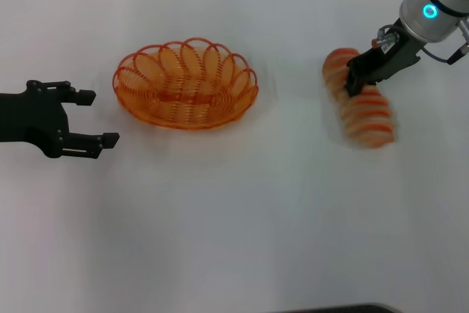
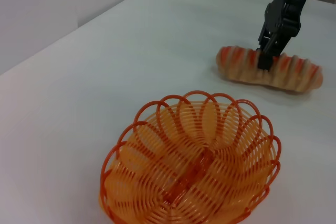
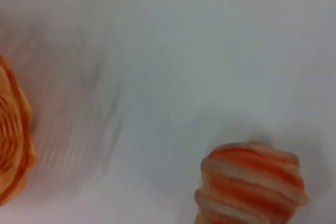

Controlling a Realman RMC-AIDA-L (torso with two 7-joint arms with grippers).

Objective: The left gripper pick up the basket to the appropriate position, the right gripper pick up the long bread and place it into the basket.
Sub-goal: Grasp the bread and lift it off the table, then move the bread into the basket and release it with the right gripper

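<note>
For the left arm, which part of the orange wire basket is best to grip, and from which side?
Probably the looped rim of the oval orange wire basket nearest the left gripper, approached sideways from the robot's left: the jaws are open, level with it, and the scalloped loops offer a thin edge.

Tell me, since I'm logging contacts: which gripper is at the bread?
The right gripper, down on the bread. The left gripper sits open beside the basket, touching nothing.

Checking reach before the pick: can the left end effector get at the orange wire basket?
Probably yes. The left end effector is open beside the oval orange wire basket, with only bare white table between.
</note>
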